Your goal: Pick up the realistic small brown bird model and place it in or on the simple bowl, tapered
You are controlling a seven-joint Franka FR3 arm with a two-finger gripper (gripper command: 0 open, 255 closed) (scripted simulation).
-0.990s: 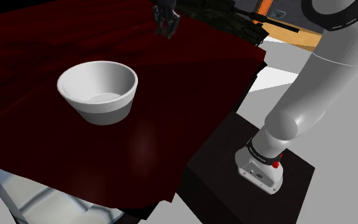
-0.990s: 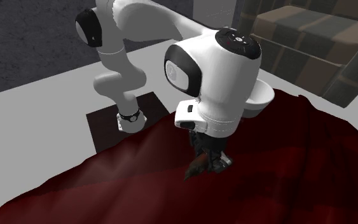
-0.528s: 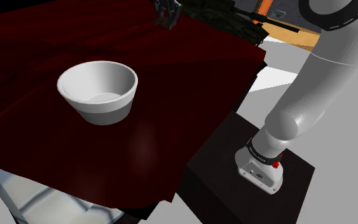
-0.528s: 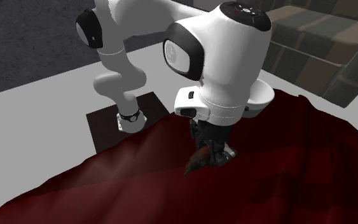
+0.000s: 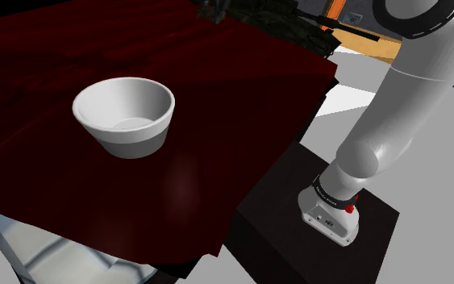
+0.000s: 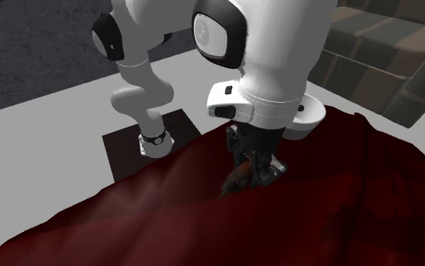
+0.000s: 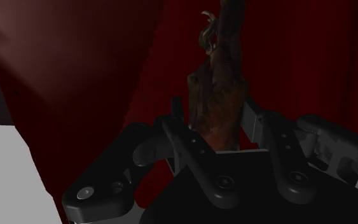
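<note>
Status: grasp made, transfer not yet done.

- Table (image 5: 47,202) under a dark red cloth (image 6: 331,219) is the work surface.
- White bowl (image 5: 126,113) sits upright on the cloth and is empty. In the second exterior view its rim (image 6: 314,121) shows behind the arm (image 6: 278,60).
- Gripper (image 7: 214,113) is clamped on the brown bird model (image 7: 220,89). Both black fingers (image 7: 179,118) press its flanks, and the body runs out past the fingertips.
- In the second exterior view the bird model (image 6: 238,181) hangs under the gripper (image 6: 257,162), low over the cloth. Cannot tell whether its lower tip has cleared the fabric.
- Bird model is apart from the bowl, with open cloth between them.

Judgement: pick step looks done or nearly so. Left to do: raise, carry across to the bowl, lower over the rim, let go.

Count, largest first:
- table with cloth: 1
- arm: 1
- stand (image 5: 322,234): 1
- bowl: 1
- gripper: 1, with 2 fingers
- bird model: 1
</note>
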